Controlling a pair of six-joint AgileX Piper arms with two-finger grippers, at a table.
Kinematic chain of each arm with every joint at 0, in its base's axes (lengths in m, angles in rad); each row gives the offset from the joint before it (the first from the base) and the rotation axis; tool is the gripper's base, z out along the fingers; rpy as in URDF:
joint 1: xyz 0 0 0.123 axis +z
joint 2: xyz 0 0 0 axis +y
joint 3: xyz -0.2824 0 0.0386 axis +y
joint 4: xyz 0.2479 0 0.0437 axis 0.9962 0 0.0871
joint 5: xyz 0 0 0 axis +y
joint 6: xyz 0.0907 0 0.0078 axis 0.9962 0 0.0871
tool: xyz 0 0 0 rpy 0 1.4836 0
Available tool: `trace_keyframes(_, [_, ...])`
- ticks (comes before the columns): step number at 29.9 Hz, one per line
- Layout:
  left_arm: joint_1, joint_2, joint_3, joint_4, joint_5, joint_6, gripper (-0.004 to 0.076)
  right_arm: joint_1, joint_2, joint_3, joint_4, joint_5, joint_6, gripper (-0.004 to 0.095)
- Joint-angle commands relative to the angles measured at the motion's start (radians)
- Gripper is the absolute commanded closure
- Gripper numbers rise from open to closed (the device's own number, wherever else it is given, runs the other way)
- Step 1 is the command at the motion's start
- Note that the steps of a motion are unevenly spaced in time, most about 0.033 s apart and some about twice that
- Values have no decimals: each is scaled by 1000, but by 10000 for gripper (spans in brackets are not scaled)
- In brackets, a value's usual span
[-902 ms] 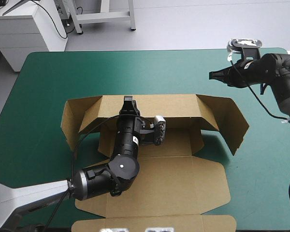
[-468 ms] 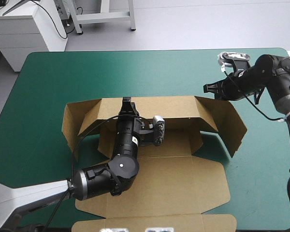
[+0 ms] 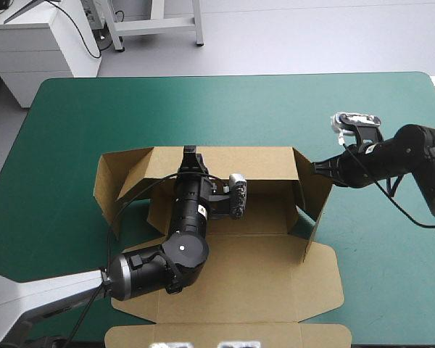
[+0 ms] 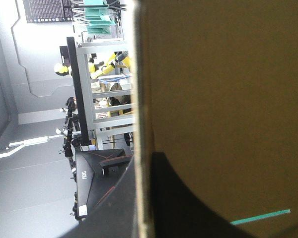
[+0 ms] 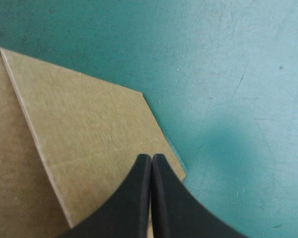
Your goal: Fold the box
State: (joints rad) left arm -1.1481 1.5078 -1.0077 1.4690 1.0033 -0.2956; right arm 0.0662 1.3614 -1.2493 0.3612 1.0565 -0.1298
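Observation:
The brown box (image 3: 268, 275) lies in the middle of the table with its back wall (image 3: 261, 161) raised. My left gripper (image 3: 191, 150) is shut on that wall's top edge; in the left wrist view the board (image 4: 223, 89) fills the space ahead, its edge running between the left gripper's (image 4: 139, 163) black fingers. My right gripper (image 3: 317, 167) is shut, holds nothing, and its tip presses on the outside of the right side flap (image 3: 315, 196), which stands turned inward. The right wrist view shows the right gripper's (image 5: 151, 157) fingers meeting in a point over that flap (image 5: 84, 129). The left side flap (image 3: 112, 181) still splays outward.
The box's front lid panel (image 3: 232, 337) reaches the table's near edge. Teal-green cover (image 3: 225, 109) lies between the back wall and the far edge, and more (image 3: 391, 275) to the right of the box. A white cabinet (image 3: 36, 43) stands beyond the far left corner.
My right gripper came down from near the far right corner to the right flap, and the flap swung from splayed out to nearly upright. The left arm stayed put.

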Motion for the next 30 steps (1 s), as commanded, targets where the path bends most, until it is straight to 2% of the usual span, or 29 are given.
trace_keyframes(1, [-7, -40, -24, 69, 45, 0, 732, 2, -80, 37, 67, -42, -33, 928])
trace_keyframes(4, [-7, -40, -24, 69, 45, 0, 732, 2, -124, 115, 173, -112, -132, 928])
trace_keyframes(14, [-7, -40, -24, 69, 45, -4, 732, 2, -344, 486, 458, -473, -567, 928])
trace_keyframes(16, [-7, -40, -24, 66, 45, -4, 732, 2, -365, 532, 501, -497, -664, 922])
trace_keyframes(20, [-7, -40, -24, 27, 45, -25, 732, 2, -369, 546, 512, -435, -756, 886])
trace_keyframes(24, [-7, -40, -24, -4, 45, -25, 732, 2, -369, 546, 512, -404, -813, 736])
trace_keyframes(30, [-7, -40, -24, 1, 45, -25, 732, 2, -369, 546, 512, -368, -857, 337])
